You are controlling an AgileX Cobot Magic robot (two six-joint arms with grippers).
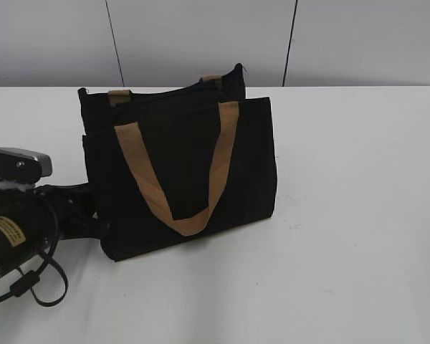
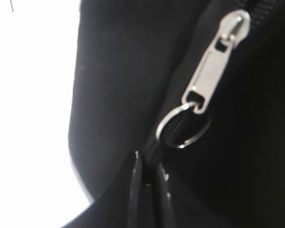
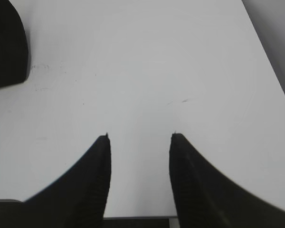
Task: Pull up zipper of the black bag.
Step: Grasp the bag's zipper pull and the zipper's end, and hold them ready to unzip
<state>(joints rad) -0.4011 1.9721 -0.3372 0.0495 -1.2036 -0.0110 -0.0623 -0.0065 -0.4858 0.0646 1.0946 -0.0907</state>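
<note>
The black bag (image 1: 186,165) stands upright on the white table, its tan front handle (image 1: 190,223) hanging down the front. In the left wrist view the bag's fabric (image 2: 114,71) fills most of the frame. The zipper's silvery pull tab (image 2: 213,71) with a small metal ring (image 2: 183,129) lies on the zip line. My left gripper (image 2: 150,166) is pinched narrowly on the zip line just below the ring. In the exterior view the left gripper (image 1: 92,213) is pressed against the bag's lower left side. My right gripper (image 3: 140,137) is open and empty over bare table.
The white table (image 1: 358,215) stretches right of the bag. A grey panelled wall (image 1: 201,36) stands behind it. A corner of the bag (image 3: 7,42) shows at the top left of the right wrist view. The left arm's cable (image 1: 39,283) loops near the front left.
</note>
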